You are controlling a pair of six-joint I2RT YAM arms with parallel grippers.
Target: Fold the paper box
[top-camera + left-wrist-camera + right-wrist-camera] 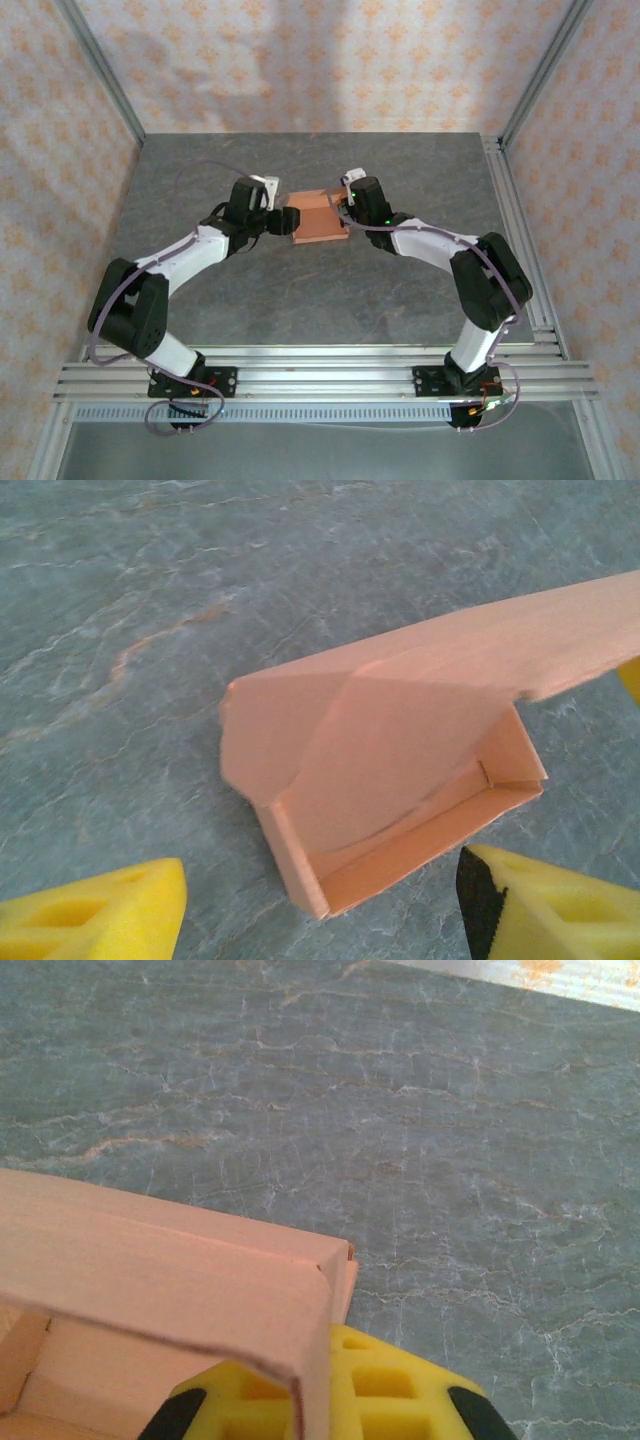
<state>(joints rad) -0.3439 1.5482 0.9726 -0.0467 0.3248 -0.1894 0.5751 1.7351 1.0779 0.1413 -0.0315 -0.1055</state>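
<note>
Here the box (pixel 318 215) lies near the middle of the grey counter (pixel 300 300), between the two arms. One end of it is open, and a long flap stands raised over it. We see the right jaws clenched on a side wall of the box. The left jaws are released, spread wide just before the open end.

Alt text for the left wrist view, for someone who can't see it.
A half-folded salmon box lies on a grey marbled table, its open end toward the camera and one flap raised. The open left gripper has yellow fingers at the bottom corners, flanking it.
</note>
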